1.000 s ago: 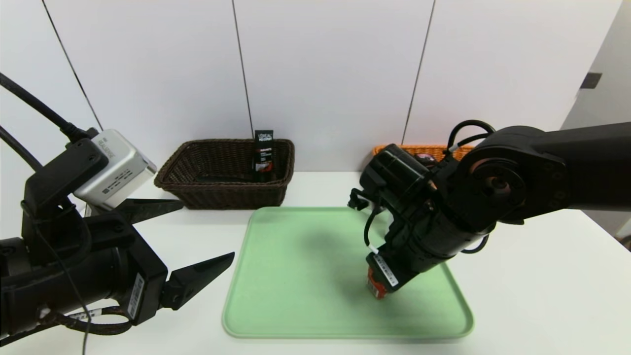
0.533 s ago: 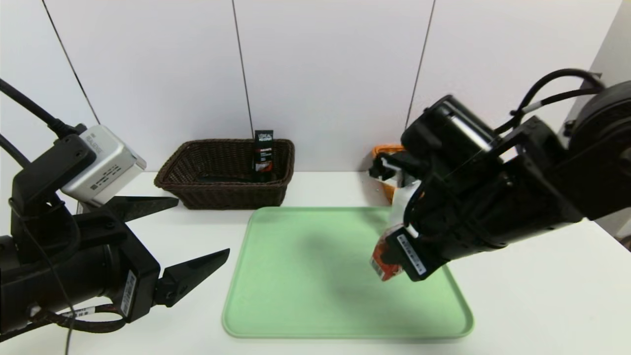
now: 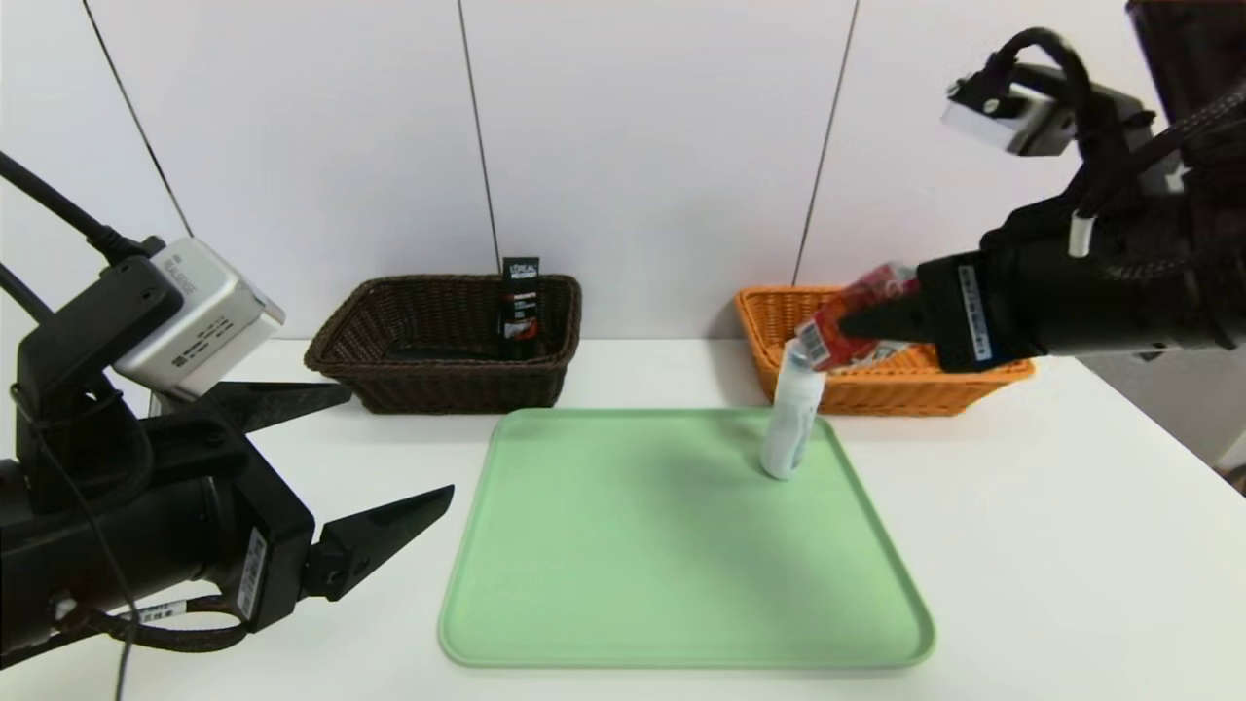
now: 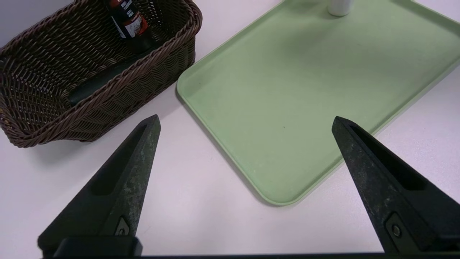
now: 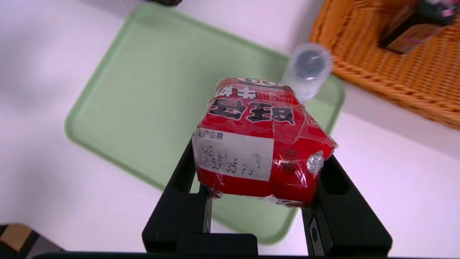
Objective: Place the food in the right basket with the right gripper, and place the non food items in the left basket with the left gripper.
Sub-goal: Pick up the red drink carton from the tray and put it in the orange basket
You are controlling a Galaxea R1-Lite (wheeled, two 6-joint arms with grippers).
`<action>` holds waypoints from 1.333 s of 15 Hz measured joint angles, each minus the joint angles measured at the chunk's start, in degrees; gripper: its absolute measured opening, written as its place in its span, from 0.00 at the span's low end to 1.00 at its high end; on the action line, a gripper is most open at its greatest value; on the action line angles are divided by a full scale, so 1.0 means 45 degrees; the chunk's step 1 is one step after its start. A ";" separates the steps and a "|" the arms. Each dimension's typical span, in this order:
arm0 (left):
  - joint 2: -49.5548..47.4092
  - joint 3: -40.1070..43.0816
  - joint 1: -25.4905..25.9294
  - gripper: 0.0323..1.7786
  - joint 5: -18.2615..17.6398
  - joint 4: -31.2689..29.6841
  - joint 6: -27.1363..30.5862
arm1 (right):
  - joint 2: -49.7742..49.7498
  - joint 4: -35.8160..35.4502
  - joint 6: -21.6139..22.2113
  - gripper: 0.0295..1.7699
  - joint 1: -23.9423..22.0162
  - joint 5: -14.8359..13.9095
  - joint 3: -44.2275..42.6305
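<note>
Where white table (image 3: 1051, 545) meets wall: baskets, green tray (image 3: 623, 545).

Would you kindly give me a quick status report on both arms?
Right gripper shut on red carton, raised near orange basket. Left gripper open, parked above the table. White bottle upright on green tray, below the carton.

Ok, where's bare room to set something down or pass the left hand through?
Most of the green tray is bare; only the white bottle stands near its far right corner. The table right of the tray is bare too. It is tighter by the orange basket, where the right gripper holds the red carton above the bottle.
</note>
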 joint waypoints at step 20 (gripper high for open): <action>0.0282 0.0133 0.0000 0.95 -0.0019 -0.0005 -0.0423 | 0.4863 -0.5020 0.0051 0.36 -0.6580 0.0016 -0.0810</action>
